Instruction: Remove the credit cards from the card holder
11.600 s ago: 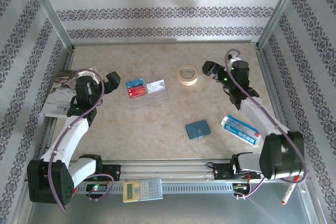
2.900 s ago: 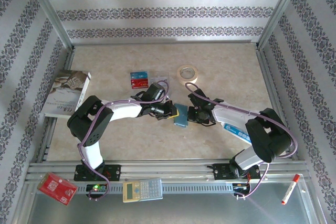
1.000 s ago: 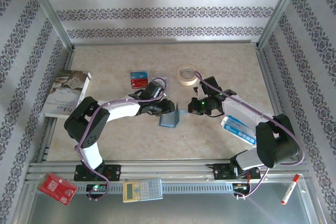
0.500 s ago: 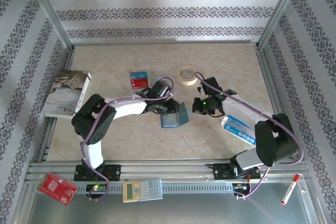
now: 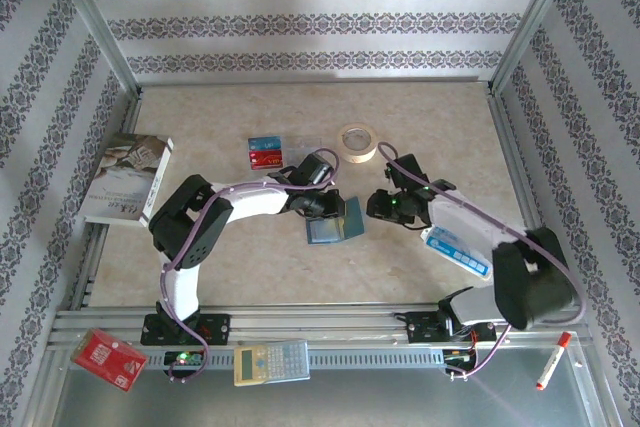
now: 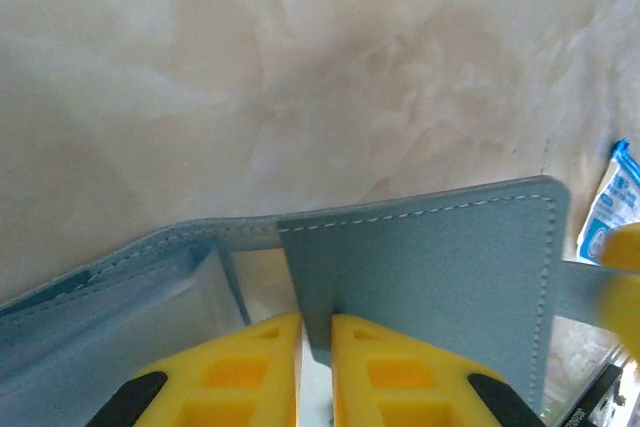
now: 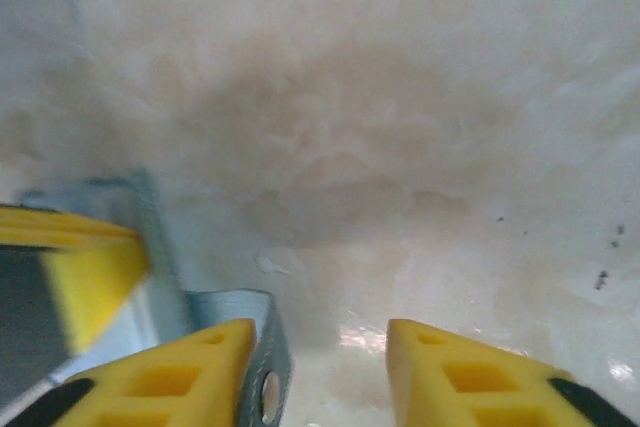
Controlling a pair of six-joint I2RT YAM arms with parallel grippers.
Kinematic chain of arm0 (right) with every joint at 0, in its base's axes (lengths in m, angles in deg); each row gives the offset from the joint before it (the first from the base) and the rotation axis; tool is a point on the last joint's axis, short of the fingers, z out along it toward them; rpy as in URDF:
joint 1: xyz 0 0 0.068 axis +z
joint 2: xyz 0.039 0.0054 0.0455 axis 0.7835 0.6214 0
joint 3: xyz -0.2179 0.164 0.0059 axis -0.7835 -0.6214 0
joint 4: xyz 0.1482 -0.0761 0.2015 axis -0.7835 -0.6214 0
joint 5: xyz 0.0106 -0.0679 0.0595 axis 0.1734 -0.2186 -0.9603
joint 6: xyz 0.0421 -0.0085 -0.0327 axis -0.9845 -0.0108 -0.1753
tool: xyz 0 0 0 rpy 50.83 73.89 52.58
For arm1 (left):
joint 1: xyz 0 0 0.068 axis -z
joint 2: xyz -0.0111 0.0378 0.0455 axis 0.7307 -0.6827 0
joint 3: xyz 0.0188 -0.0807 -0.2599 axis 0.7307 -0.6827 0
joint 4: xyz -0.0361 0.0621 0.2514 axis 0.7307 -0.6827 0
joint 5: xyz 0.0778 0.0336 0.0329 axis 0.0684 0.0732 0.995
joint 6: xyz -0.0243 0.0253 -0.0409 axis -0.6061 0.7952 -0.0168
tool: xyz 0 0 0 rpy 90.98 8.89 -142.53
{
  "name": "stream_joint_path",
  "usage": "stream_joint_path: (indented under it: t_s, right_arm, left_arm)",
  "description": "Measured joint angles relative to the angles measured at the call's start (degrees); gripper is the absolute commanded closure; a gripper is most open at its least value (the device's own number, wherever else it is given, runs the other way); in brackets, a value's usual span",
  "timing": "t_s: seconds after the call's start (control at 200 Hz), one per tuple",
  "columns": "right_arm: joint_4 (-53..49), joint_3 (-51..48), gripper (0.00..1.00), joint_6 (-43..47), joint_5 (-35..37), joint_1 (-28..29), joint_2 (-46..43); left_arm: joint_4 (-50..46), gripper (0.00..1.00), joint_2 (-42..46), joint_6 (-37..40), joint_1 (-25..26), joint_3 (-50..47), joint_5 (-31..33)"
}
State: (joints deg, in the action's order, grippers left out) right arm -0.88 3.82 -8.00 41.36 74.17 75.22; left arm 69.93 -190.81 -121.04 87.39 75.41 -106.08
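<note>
While my left gripper (image 6: 315,325) pinches one panel of the card holder (image 5: 334,220) on the table (image 5: 430,127) and my right gripper (image 7: 318,339) gapes empty just beside it, that thin panel may slip free and fold shut.

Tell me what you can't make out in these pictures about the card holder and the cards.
- Cards left inside the card holder: too small in the top view, and the left gripper overlaps it. In the left wrist view, the clamped flap and fingers cover most pockets.
- Loose credit cards: count and print too small, top view.
- Right wrist view: holder blurred, cut by the bottom edge beside the open right gripper.
</note>
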Motion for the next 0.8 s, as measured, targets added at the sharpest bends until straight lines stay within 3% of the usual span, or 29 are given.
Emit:
stream_joint_path:
  t_s: [0.105, 0.215, 0.505, 0.799]
  right_arm:
    - [0.20, 0.02, 0.50, 0.17, 0.76, 0.00, -6.49]
    - [0.96, 0.35, 0.58, 0.26, -1.81, 0.04, -8.59]
    - [3.89, 0.39, 0.80, -2.89, -6.47, 8.00, -1.46]
    - [8.83, -4.42, 0.81, -8.33, -5.16, 8.63, 4.87]
  left_arm:
    - [-0.63, 0.84, -0.22, 0.24, 0.02, 0.02, 0.28]
    - [-1.25, 0.84, -0.81, 0.26, 0.02, 0.55, 0.35]
    - [-2.43, 0.85, -1.84, 0.44, 0.11, 1.81, 0.50]
    - [-2.49, 0.87, -1.75, 0.37, 0.11, 1.86, 0.48]
